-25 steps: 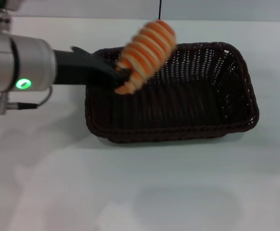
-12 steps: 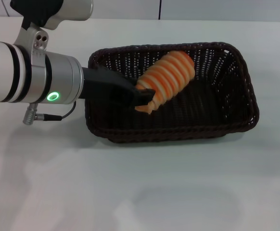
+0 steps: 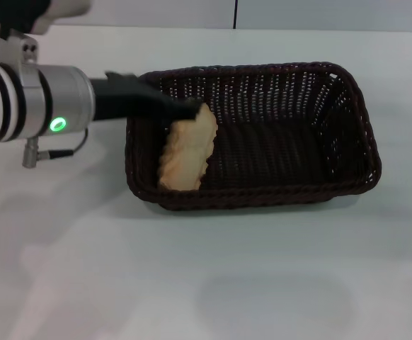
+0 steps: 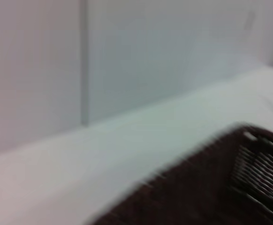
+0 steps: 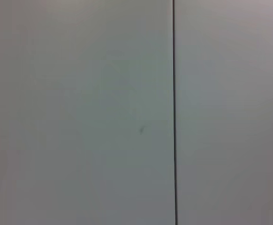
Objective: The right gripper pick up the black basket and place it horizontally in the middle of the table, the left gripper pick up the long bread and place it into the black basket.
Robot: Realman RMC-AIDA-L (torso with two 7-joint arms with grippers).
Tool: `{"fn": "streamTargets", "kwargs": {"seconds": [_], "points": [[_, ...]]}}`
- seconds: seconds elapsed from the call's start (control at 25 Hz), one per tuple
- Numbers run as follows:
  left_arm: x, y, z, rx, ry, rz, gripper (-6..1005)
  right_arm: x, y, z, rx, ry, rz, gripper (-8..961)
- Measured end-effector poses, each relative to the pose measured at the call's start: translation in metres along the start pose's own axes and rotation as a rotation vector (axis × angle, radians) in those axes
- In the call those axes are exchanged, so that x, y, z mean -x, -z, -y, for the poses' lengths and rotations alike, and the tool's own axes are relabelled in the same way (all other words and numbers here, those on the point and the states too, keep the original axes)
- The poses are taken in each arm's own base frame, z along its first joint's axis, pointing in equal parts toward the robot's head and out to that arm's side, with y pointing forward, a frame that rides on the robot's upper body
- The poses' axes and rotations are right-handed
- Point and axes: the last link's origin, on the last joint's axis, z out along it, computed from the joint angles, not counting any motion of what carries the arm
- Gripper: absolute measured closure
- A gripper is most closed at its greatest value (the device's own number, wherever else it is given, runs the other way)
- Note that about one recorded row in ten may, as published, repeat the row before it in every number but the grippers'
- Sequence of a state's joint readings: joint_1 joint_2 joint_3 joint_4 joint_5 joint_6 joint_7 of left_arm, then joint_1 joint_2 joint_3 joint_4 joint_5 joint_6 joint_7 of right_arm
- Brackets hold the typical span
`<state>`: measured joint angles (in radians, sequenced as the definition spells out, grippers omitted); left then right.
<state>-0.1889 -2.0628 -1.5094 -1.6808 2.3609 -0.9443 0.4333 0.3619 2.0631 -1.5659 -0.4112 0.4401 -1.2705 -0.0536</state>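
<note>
The left gripper [image 3: 190, 110] reaches out from its silver arm, green ring lit, over the left rim of the black basket [image 3: 347, 180]. Its black finger bar ends right at the top edge of the long bread [image 3: 187, 149], touching it or very nearly so; whether the fingers are clenched on the loaf or have let it go, I cannot tell, since only one dark bar shows from above.

The bread sits just below and beyond the fingertip, inside the basket at the end nearest the gripper. It shows its plain pale tan side with scalloped edges and leans tilted against the sloping woven wall, its lower end close to the front rim.

The basket lies lengthwise across the white table [image 3: 262, 283], stretching away from the gripper toward the robot's right.

The left wrist view catches only a blurred corner of the basket [image 4: 230, 187] on the table.

The right gripper appears nowhere.
</note>
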Motion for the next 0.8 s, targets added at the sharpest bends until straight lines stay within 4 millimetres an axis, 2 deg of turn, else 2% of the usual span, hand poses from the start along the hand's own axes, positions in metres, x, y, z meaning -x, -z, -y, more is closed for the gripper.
{"fn": "streamTargets", "kwargs": {"seconds": [0.08, 0.12, 0.24, 0.28, 0.32, 0.44, 0.48, 0.52, 0.6, 0.64, 0.68, 0.8], "points": [[0.003, 0.002, 0.021, -0.105, 0.033, -0.110, 242, 0.001, 0.001, 0.000, 0.001, 0.001, 0.006, 636], [0.003, 0.002, 0.021, -0.105, 0.033, -0.110, 219, 0.001, 0.001, 0.000, 0.001, 0.001, 0.006, 636], [0.010, 0.006, 0.045, -0.244, 0.060, -0.247, 152, 0.001, 0.003, 0.000, 0.002, 0.003, 0.007, 636], [0.019, 0.010, 0.061, -0.353, 0.083, -0.349, 129, 0.000, 0.004, 0.001, 0.001, -0.002, 0.005, 636], [0.019, 0.010, 0.061, -0.353, 0.083, -0.349, 130, 0.000, 0.004, 0.001, 0.001, -0.002, 0.005, 635], [0.033, 0.016, 0.079, -0.504, 0.099, -0.483, 132, -0.001, 0.005, 0.003, -0.003, -0.021, -0.001, 635], [0.043, 0.019, 0.088, -0.583, 0.114, -0.552, 133, -0.001, 0.005, 0.002, -0.001, -0.033, -0.003, 635], [0.043, 0.019, 0.088, -0.583, 0.114, -0.552, 133, -0.001, 0.004, 0.002, 0.000, -0.034, -0.003, 635], [0.060, 0.021, 0.094, -0.665, 0.129, -0.672, 134, -0.002, 0.003, 0.002, 0.001, -0.035, -0.004, 635], [0.060, 0.021, 0.094, -0.665, 0.129, -0.672, 134, -0.002, 0.003, 0.002, 0.001, -0.035, -0.004, 635], [0.071, 0.022, 0.091, -0.673, 0.112, -0.738, 135, -0.002, 0.003, 0.001, 0.001, -0.031, -0.004, 635], [0.082, 0.026, 0.087, -0.644, 0.092, -0.846, 136, -0.002, 0.003, 0.002, 0.002, -0.028, -0.004, 635]]}}
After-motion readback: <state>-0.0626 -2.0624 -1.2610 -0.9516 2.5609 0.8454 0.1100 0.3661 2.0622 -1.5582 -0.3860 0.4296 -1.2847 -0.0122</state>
